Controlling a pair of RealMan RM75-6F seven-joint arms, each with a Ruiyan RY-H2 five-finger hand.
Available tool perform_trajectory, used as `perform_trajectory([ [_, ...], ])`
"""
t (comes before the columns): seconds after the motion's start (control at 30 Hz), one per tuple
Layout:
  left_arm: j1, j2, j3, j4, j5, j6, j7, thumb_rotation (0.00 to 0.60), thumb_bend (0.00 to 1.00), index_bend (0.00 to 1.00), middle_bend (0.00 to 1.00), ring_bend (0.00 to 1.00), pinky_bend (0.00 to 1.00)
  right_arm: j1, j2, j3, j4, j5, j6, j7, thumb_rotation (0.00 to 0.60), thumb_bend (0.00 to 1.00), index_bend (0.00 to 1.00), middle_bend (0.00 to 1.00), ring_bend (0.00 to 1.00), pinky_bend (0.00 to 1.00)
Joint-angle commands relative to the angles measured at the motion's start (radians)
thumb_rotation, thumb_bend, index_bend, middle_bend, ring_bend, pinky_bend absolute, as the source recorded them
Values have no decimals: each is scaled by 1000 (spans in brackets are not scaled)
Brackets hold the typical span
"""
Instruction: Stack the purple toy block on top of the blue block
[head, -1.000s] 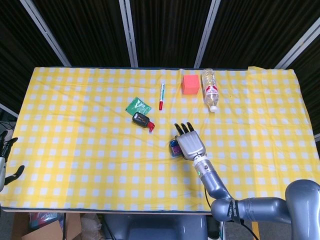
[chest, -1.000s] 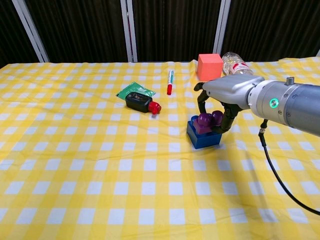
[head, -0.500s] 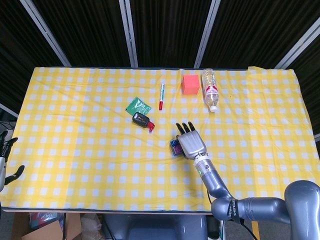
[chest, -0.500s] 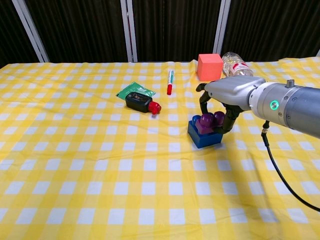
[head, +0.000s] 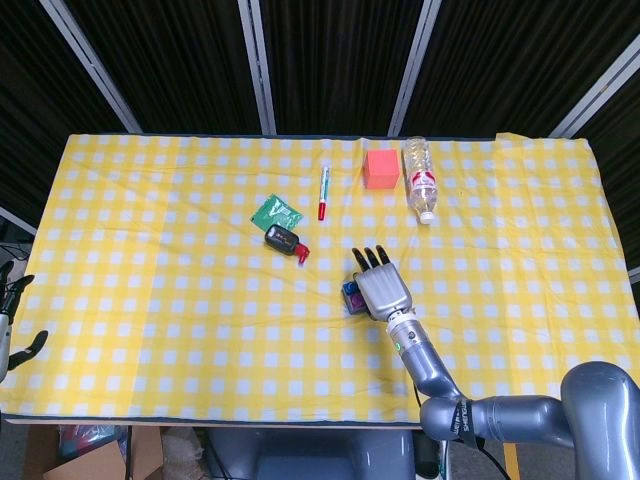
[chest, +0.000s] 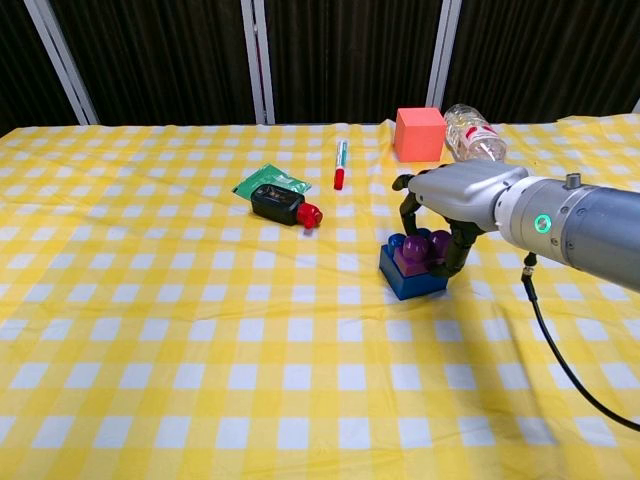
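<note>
The purple toy block (chest: 416, 249) sits on top of the blue block (chest: 411, 279) on the yellow checked cloth, right of centre. My right hand (chest: 462, 193) arches over the pair, and its fingers (chest: 453, 251) hold the purple block from both sides. In the head view the right hand (head: 382, 286) covers most of the stack, and only parts of the blue and purple blocks peek out at its left. My left hand (head: 10, 322) hangs at the far left edge, off the table, fingers apart and holding nothing.
A red cube (chest: 419, 133) and a lying plastic bottle (chest: 473, 132) are at the back behind the stack. A red-capped pen (chest: 340, 164), a green packet (chest: 270, 182) and a black item with a red cap (chest: 282, 207) lie to the left.
My right hand has sunk lower over the stack, and the two blocks have slid slightly to the right with it. The left hand has not moved.
</note>
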Motion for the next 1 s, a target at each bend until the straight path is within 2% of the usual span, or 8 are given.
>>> perform_trajectory([
  [0.03, 0, 0, 0, 0, 0, 0, 0, 600, 271, 161, 8, 0, 120, -1, -1, 0, 0, -1, 0, -1, 600, 309, 0, 0, 0, 0],
  [0.13, 0, 0, 0, -1, 1, 0, 0, 600, 271, 161, 8, 0, 120, -2, -2, -1, -3, 0, 3, -4, 600, 220, 0, 0, 0, 0],
  [0.27, 1, 0, 0, -2, 1, 1, 1, 600, 271, 161, 8, 0, 120, -1, -3, -3, -6, 3, 7, -15, 600, 179, 0, 0, 0, 0],
  [0.67, -1, -1, 1, -2, 2, -1, 5, 600, 271, 162, 8, 0, 120, 0, 11, 8, -27, 5, 18, -25, 600, 172, 0, 0, 0, 0],
  [1.0, -1, -3, 1, -3, 2, -1, 9, 600, 271, 162, 8, 0, 120, -1, 51, 28, -90, -11, 44, -22, 600, 172, 0, 0, 0, 0],
])
